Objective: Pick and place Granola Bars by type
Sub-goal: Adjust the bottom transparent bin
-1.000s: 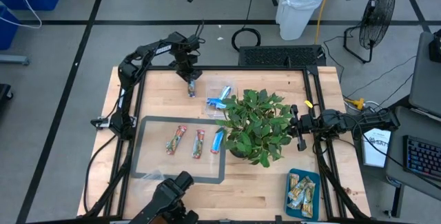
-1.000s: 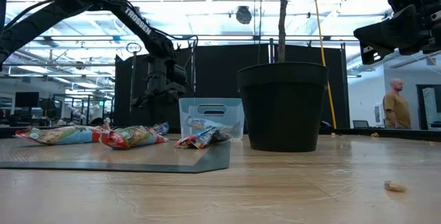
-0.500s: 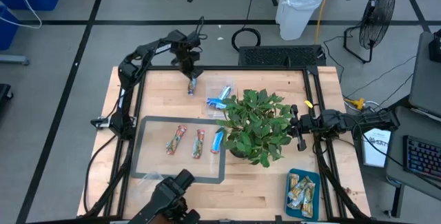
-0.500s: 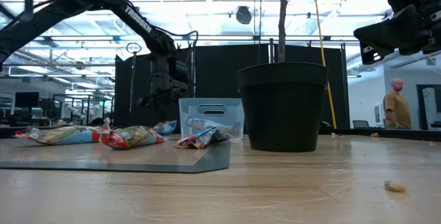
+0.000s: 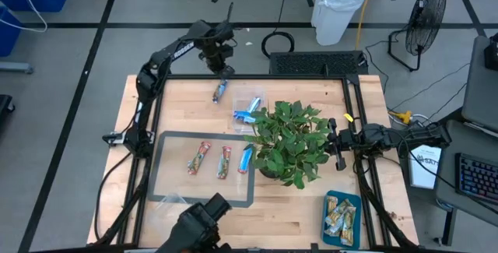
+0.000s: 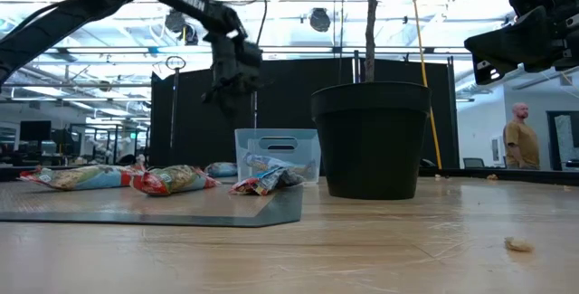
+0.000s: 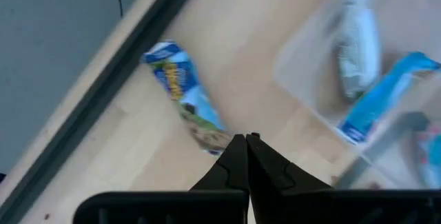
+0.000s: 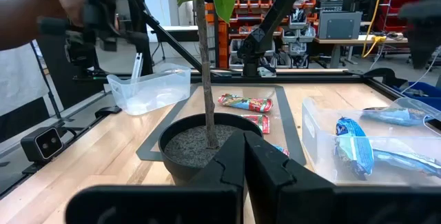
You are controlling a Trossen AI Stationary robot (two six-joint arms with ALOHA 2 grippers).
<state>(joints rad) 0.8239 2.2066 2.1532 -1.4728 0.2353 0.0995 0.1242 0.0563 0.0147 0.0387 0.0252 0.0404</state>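
Observation:
A blue-wrapped granola bar lies flat on the wood near the table's far edge; it also shows in the left wrist view. My left gripper is shut and empty, raised above and beyond that bar. A clear tub beside it holds blue bars. Two red-and-tan bars and one blue bar lie on a grey mat. Green-and-beige bars lie in a teal tray. My right gripper is shut and empty beside the plant.
A potted plant stands mid-table between the arms, its black pot right in front of my right gripper. A second clear tub stands at the table's near side. A person stands in the room beyond.
My left gripper has risen and gone toward the table's far edge, away from the blue bar, which stays lying on the wood by the clear tub.

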